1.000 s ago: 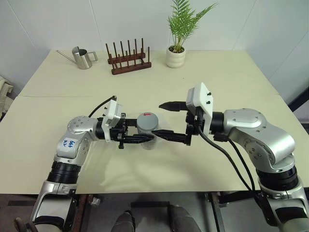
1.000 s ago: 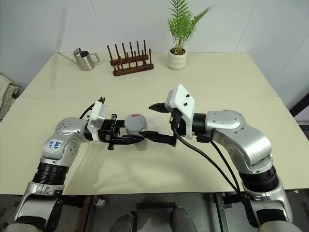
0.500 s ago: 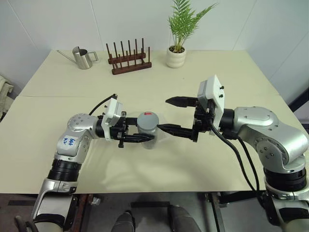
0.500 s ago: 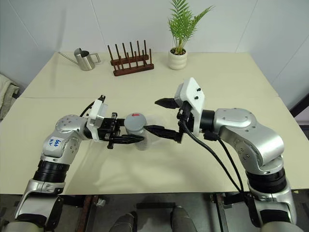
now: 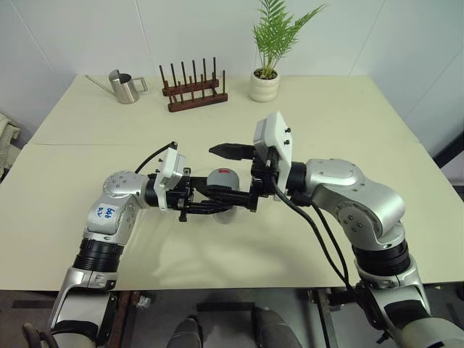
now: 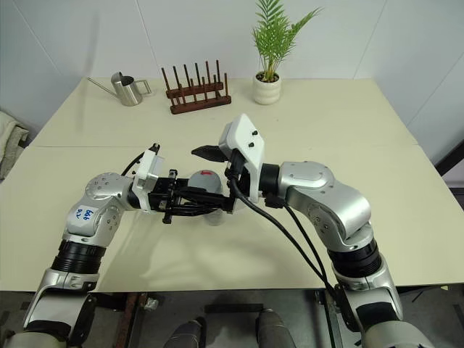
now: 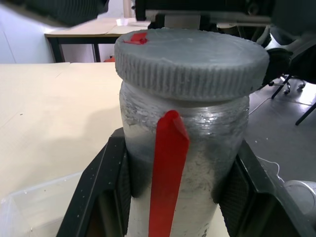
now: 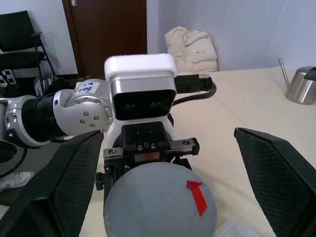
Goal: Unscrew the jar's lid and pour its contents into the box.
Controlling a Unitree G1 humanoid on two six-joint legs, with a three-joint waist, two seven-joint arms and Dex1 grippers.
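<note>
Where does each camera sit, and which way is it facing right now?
Left eye, right eye: on the head, looking down over the table; both arms show, meeting at the jar.
Left wrist: looks along the left end effector, shut on the jar under its lid.
Right wrist: faces the lid top, right end effector open around it.
All share the lid.

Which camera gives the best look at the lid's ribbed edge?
The left wrist view: the lid sits close up and side-on, ridges clear, on the jar. The right wrist view shows its flat top with the red mark. The head views show it small between the arms.
</note>
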